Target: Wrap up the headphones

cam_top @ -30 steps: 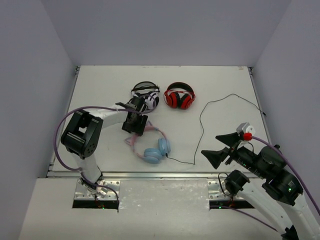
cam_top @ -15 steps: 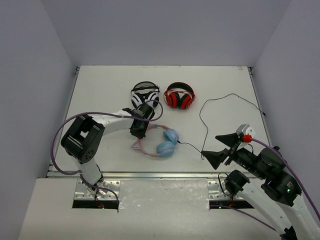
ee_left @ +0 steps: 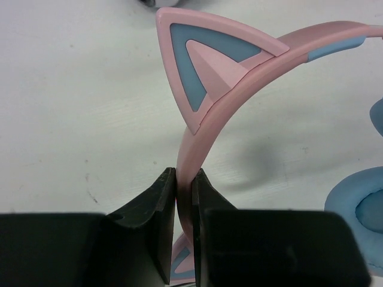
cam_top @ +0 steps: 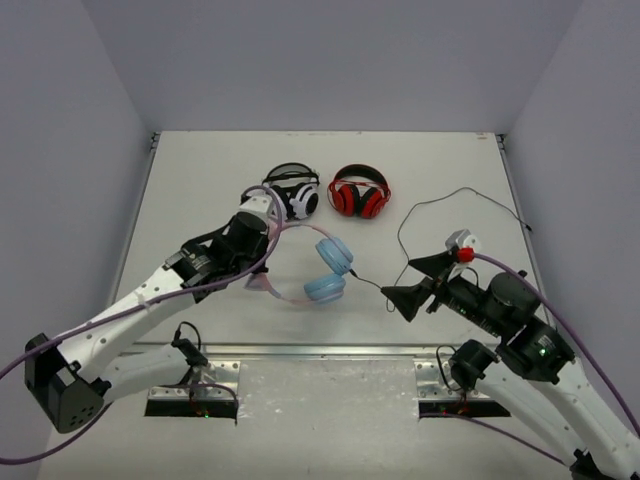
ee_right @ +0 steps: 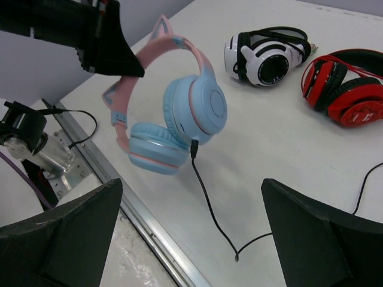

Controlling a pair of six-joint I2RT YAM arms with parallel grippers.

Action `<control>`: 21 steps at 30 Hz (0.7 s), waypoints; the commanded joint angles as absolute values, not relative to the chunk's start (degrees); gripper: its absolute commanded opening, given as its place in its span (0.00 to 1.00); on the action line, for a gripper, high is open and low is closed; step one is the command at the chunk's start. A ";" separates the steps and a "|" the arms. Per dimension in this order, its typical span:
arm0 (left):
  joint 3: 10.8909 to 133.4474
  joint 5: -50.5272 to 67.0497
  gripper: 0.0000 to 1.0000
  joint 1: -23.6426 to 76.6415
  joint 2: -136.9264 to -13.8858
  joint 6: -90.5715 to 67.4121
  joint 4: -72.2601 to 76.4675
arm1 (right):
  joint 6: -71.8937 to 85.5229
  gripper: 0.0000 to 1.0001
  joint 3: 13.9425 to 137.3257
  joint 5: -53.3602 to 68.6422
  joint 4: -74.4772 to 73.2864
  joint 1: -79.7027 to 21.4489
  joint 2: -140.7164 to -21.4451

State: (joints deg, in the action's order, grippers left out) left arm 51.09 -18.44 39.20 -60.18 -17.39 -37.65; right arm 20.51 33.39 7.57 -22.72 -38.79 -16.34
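The headphones (cam_top: 328,270) have a pink cat-ear headband (ee_left: 239,78) and light blue earcups (ee_right: 191,110). They hang tilted above the table, held by the headband. My left gripper (cam_top: 266,242) is shut on the headband just below one cat ear, the pink band pinched between its fingers (ee_left: 185,176). The thin black cable (cam_top: 400,235) runs from one earcup's plug (ee_right: 194,147) down across the table to the right. My right gripper (cam_top: 405,282) stands open to the right of the earcups, above the cable (ee_right: 212,203), with nothing between its fingers (ee_right: 191,185).
White-and-black headphones (cam_top: 292,192) and red-and-black headphones (cam_top: 360,192) lie side by side at the back middle of the table. A metal rail (ee_right: 119,191) runs along the table's near edge. Grey walls close in the left, back and right sides.
My left gripper has shut on the pink headband and lifted the headphones up, the cable following. My right gripper has moved left and forward toward the cable.
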 commanded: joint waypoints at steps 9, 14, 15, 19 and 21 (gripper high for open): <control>57.74 -29.62 0.00 38.85 -47.64 -23.47 -40.34 | 10.47 0.99 37.45 14.04 -12.14 -38.94 -31.73; 59.41 -30.59 0.00 38.85 -45.27 -24.08 -42.18 | 2.92 0.99 30.24 26.89 1.29 -38.94 -32.16; 60.63 -30.67 0.00 38.85 -45.00 -24.08 -42.62 | 2.47 0.99 30.58 26.20 1.49 -38.94 -35.47; 63.71 -31.11 0.01 38.85 -44.83 -23.73 -45.61 | 0.44 0.97 32.69 18.30 2.19 -38.94 -44.27; 64.42 -31.03 0.00 38.85 -44.13 -24.08 -46.40 | 0.44 0.94 31.47 16.88 5.79 -38.94 -46.22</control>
State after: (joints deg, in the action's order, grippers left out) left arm 60.38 -30.09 39.20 -46.22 -21.56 -48.82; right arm 2.96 31.24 19.66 -1.06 -38.83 -43.53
